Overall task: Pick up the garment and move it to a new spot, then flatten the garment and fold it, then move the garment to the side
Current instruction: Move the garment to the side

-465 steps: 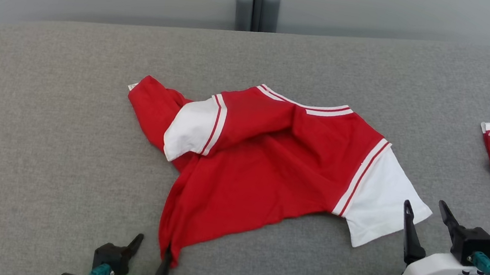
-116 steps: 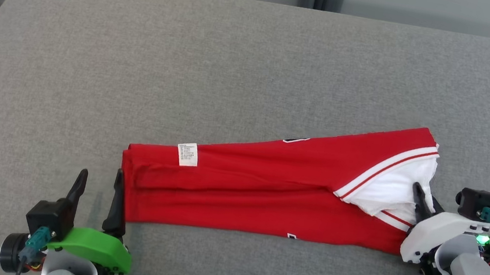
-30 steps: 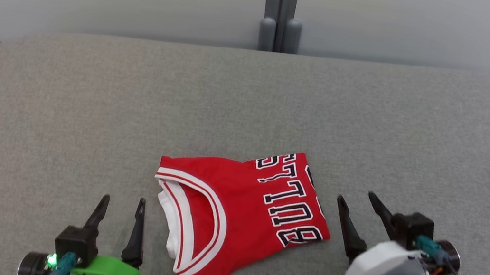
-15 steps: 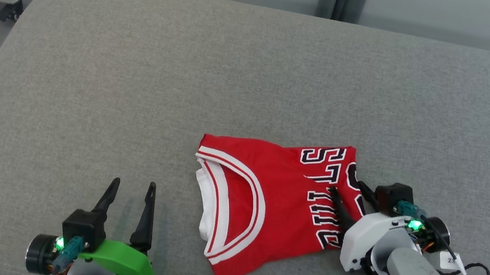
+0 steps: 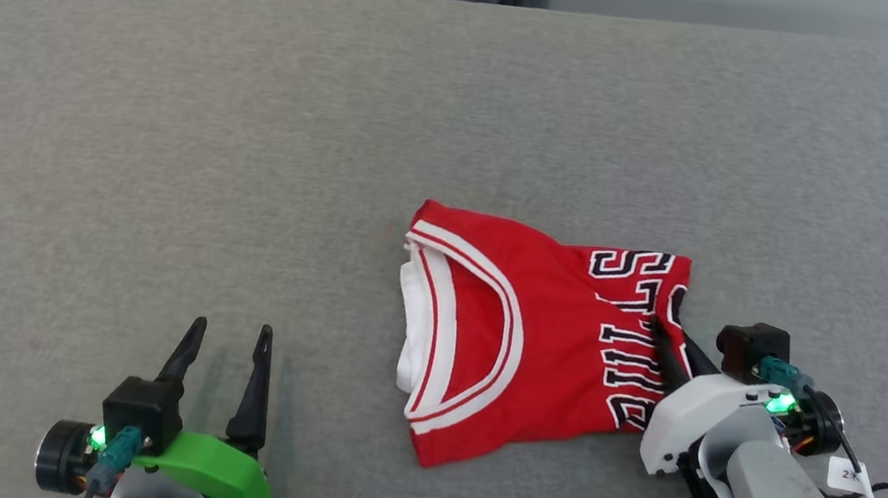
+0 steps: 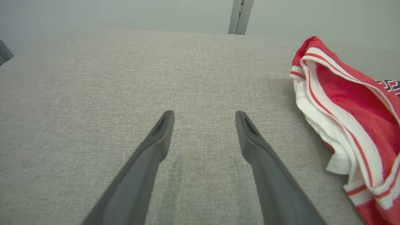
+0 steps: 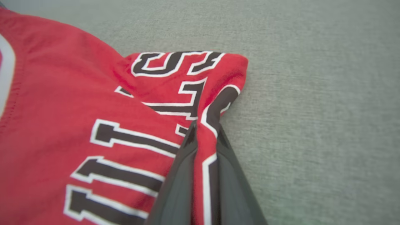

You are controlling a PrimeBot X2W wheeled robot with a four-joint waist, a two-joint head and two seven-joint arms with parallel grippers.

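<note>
One garment (image 7: pixel 62 93) edge inside closed right tool (image 7: pixel 205 130)

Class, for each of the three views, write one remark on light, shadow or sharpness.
Head view: soft even light, no glare; the left gripper throws a faint shadow on the grey surface; the garment is sharp. Left wrist view: the far end of the grey surface is hazy. Right wrist view: slightly soft overall, and the right gripper, pinching the garment, is blurred near the lens.
</note>
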